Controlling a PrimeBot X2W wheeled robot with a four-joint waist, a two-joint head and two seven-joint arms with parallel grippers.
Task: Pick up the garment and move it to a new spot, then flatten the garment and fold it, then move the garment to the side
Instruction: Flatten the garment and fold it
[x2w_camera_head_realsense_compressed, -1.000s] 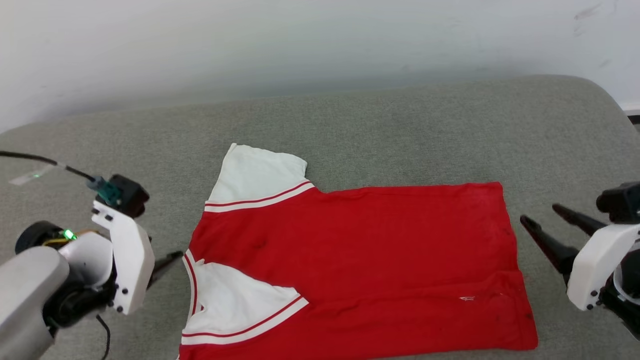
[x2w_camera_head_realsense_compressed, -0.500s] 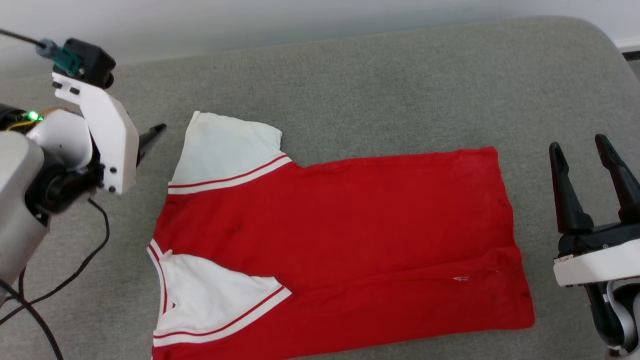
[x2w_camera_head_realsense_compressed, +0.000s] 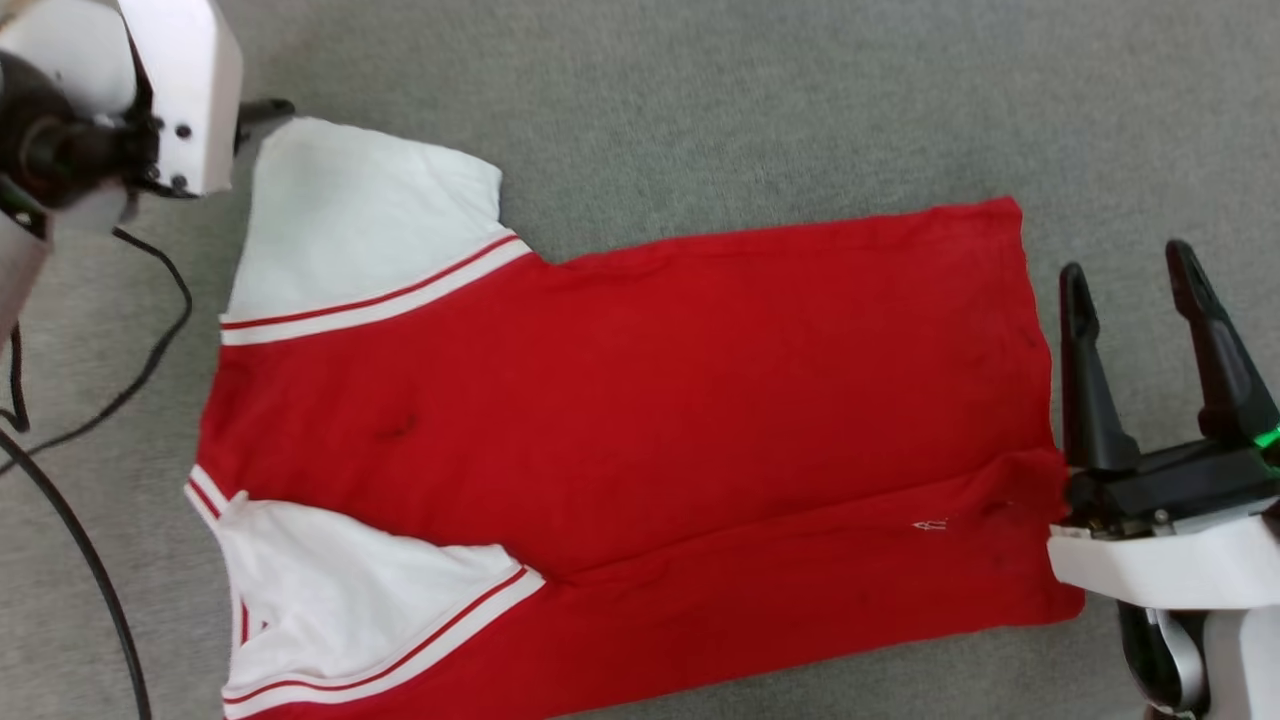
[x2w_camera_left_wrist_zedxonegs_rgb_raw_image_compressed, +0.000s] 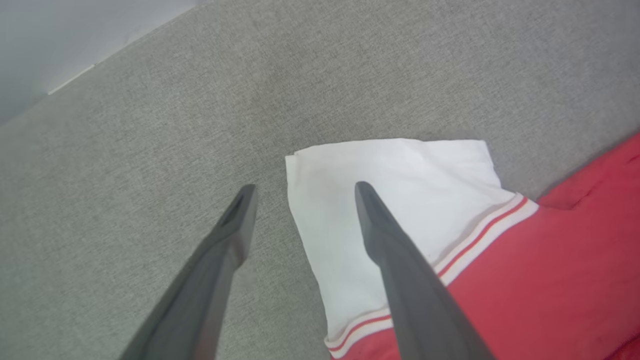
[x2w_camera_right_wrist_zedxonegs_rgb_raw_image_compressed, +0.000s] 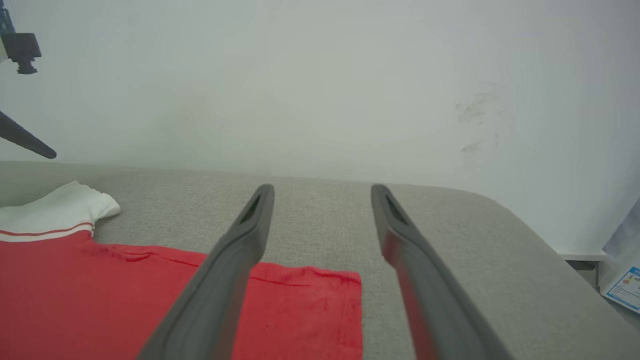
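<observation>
The garment (x2w_camera_head_realsense_compressed: 640, 420), a red T-shirt with white sleeves, lies spread flat on the grey cushion, collar to the left and hem to the right. My left gripper (x2w_camera_left_wrist_zedxonegs_rgb_raw_image_compressed: 305, 190) hovers open over the outer corner of the far white sleeve (x2w_camera_left_wrist_zedxonegs_rgb_raw_image_compressed: 400, 185), one finger on each side of the sleeve's edge. Its white housing (x2w_camera_head_realsense_compressed: 180, 90) sits at the top left of the head view. My right gripper (x2w_camera_head_realsense_compressed: 1126, 265) stands open just right of the hem, with nothing between its fingers. In the right wrist view the right gripper (x2w_camera_right_wrist_zedxonegs_rgb_raw_image_compressed: 322, 190) points past the garment's (x2w_camera_right_wrist_zedxonegs_rgb_raw_image_compressed: 100, 290) hem corner toward the wall.
The grey upholstered cushion (x2w_camera_head_realsense_compressed: 700, 100) reaches well beyond the shirt on all sides. A white wall (x2w_camera_right_wrist_zedxonegs_rgb_raw_image_compressed: 300, 75) stands behind it, and the cushion's rounded end (x2w_camera_right_wrist_zedxonegs_rgb_raw_image_compressed: 525, 225) drops off at the right. A black cable (x2w_camera_head_realsense_compressed: 90, 560) trails across the cushion on the left.
The head camera has tilted down and closer. My left gripper has moved from beside the collar to the far sleeve's corner. The right gripper has turned its fingers up beside the hem.
</observation>
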